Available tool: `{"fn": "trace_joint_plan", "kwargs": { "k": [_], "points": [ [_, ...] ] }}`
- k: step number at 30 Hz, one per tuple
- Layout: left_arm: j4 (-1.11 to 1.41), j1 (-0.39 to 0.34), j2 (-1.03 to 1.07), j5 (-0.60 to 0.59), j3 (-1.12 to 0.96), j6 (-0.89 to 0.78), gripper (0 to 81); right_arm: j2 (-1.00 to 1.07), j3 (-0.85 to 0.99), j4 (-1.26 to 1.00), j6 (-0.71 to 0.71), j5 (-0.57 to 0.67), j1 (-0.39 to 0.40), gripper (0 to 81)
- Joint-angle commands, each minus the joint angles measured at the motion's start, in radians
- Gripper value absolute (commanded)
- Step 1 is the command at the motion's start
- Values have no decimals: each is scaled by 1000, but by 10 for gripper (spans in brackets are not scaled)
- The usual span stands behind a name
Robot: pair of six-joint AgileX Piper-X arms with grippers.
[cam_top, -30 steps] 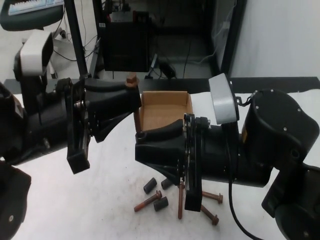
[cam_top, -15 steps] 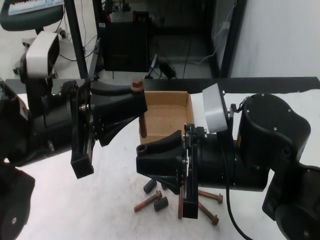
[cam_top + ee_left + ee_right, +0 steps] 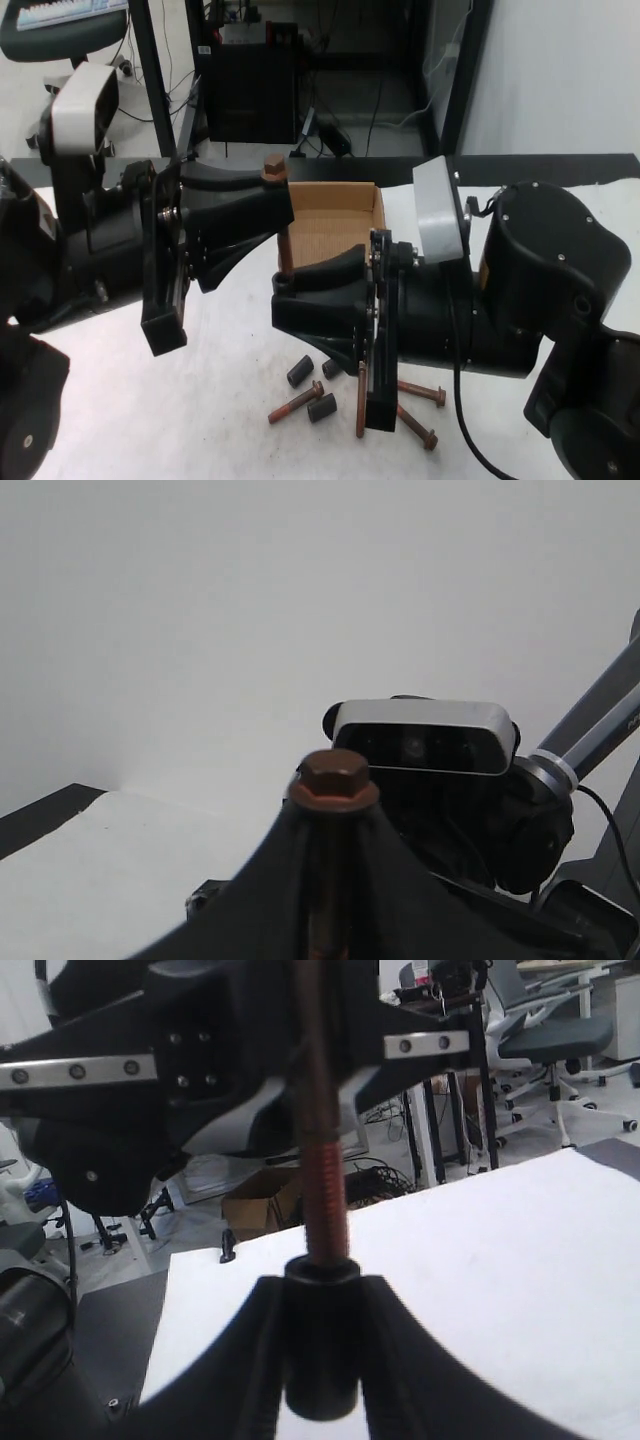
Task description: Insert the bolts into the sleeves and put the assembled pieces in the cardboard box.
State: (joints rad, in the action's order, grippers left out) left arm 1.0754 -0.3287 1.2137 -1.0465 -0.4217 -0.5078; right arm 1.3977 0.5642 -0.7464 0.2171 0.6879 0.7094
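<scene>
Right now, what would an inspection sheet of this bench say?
Surface: white table.
Job's things: cardboard box at the back; loose bolts and loose sleeves nearer the arms.
Clutter: nothing seen.
Tools: left tool shut on upright bolt, head up; right tool shut on sleeve, meeting the bolt's threaded end.
Cables: black cable by the right arm.
Surroundings: office chairs, black rack.

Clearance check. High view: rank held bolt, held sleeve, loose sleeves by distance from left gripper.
1. Bolt, clamped in the left gripper.
2. Sleeve, just below, in the right gripper.
3. Loose sleeves, down on the bench, near side.
</scene>
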Motion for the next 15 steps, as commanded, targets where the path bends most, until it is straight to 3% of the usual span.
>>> {"fn": "trace_joint_plan", "kwargs": {
  "k": [1,15],
  "points": [
    [13,-4,-4,-1,-8,-1,2,-10,2,-25,-8,-2,-2,8],
    [-27,-4,-4,-32,-8,-1,2,-10,2,-28,-8,-2,-2,8]
  ]
}}
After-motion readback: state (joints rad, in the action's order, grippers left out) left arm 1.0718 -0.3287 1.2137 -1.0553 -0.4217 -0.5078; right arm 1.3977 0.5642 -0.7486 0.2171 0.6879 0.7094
